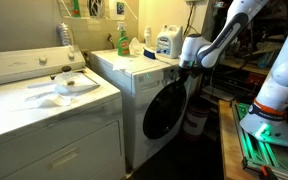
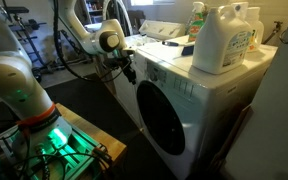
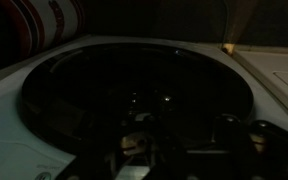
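Where the white front-loading washer shows its round dark door, the hand hangs just in front of the machine's upper front edge. It is near the top rim of the door, on the side closer to the arm, and whether it touches the panel cannot be told. In both exterior views the arm reaches in from the side and the hand points down along the washer's face. In the wrist view the door fills most of the frame, shut and glossy black. There the hand is only a dark shape at the lower edge, too dim to tell whether its fingers stand apart or together. The washer's flat top serves as a counter, carrying a large white detergent jug and a green bottle behind it. A second white machine stands just beside the washer, with a white cloth lying on its lid.
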You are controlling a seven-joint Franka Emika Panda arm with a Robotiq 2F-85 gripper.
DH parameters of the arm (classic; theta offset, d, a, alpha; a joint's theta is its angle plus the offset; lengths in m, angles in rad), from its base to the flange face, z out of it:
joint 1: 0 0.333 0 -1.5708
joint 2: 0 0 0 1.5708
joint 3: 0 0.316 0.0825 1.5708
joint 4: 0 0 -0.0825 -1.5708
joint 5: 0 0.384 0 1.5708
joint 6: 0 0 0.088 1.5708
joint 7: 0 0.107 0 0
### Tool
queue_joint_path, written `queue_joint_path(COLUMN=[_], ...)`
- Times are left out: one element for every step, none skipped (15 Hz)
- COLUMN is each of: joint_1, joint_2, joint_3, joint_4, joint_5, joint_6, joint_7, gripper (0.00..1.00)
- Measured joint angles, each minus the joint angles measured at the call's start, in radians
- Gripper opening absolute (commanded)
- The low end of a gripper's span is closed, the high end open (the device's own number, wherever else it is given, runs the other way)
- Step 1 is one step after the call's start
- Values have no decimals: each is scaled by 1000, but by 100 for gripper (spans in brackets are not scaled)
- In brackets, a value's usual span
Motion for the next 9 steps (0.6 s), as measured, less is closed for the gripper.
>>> queue_joint_path(joint_1=[25,47,67,84,98,109,116,119,119], joint_2=[-41,-79,-118,-160,-204,-250,-295,-336,-371], joint_3=[-31,-61,-90,-122,-157,-195,-237,-278,-317], joint_4=[-13,-18,-18,-14,-7,3,17,31,46], joint_5=[76,146,213,275,327,369,402,423,431], joint_6=[-12,-29,-55,-88,-126,-173,-229,-288,-345], joint_7=[-78,-153,-226,-302,-378,-454,-529,-597,-659], gripper=[86,93,99,100,100,100,100,100,100])
